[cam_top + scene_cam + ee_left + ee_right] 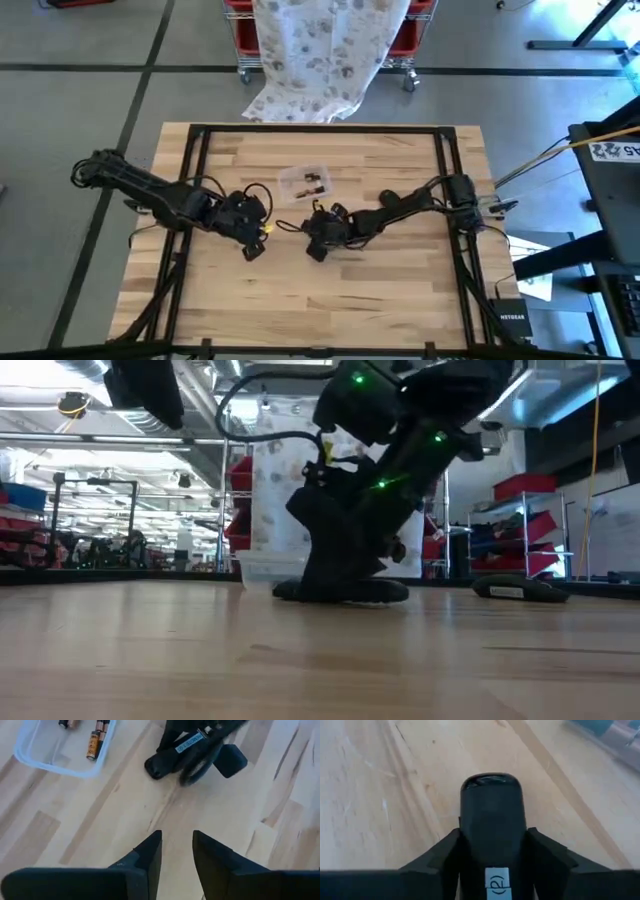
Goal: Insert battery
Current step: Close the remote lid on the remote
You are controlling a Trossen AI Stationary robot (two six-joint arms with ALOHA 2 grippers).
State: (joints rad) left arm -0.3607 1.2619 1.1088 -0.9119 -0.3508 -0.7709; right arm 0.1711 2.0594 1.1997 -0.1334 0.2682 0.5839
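Observation:
A black remote-like device (490,805) with a white label sits between the fingers of my right gripper (492,837), near the table's middle (320,240). Its free end sticks out past the fingertips (162,764). Just left of it, my left gripper (250,245) is open above bare wood (177,852), pointing toward the device and holding nothing. Several batteries (93,737) lie in a clear plastic tray (305,180) on the table, just beyond both grippers. My right gripper pinches the device by its two long sides (462,840), one finger on each, with the device lying along the fingers. The fingers slant down toward the table's near left. The free end (340,592) is down at the tabletop.
A small dark flat object (520,588) lies on the table to the right in the low view. The black table frame (200,140) runs along the edges. Bare wood (300,300) stretches toward the near edge. A patterned cloth (320,50) hangs over red bins beyond the far edge.

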